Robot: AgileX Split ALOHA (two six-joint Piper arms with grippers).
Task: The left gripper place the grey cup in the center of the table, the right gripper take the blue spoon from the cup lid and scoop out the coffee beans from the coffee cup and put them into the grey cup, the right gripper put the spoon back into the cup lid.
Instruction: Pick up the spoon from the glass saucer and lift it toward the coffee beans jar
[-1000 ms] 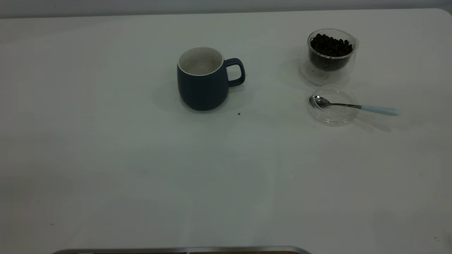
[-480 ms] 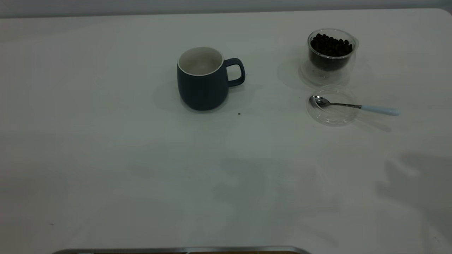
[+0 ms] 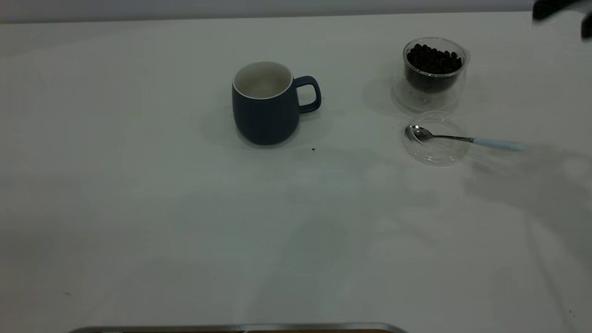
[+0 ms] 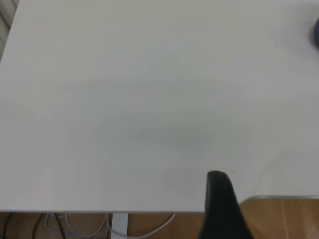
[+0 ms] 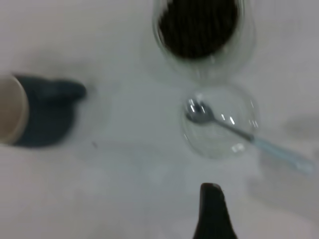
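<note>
1. Grey cup (image 3: 265, 104) upright near the middle of the table (image 3: 138, 208), handle (image 3: 309, 94) turned toward the right arm's side, white inside apparently bare.
2. Coffee cup (image 3: 434, 74) well off toward the right arm's side, upright, holding a heap of coffee beans (image 3: 433, 59) up near its rim.
3. Cup lid (image 3: 434, 138) just in front of the coffee cup, lying flat on the table, close to it but whether touching cannot be told.
4. Blue spoon (image 3: 462, 138) resting with its metal bowl inside the lid, stem crossing the lid's rim, pale handle reaching out past the lid and away from the grey cup.
5. Small dark speck (image 3: 313, 149) on the table just in front of the grey cup.
6. Right gripper (image 3: 555, 9) only a blurred dark shape at the far right corner of the exterior view, above the table beyond the coffee cup; one black finger (image 5: 213, 211) in the right wrist view, over bare table short of the lid; spread or pressed together cannot be told.
7. Left gripper out of the exterior view; one black finger (image 4: 222, 204) in its wrist view over the table's edge, holding nothing visible; fingers' spread cannot be told.
</note>
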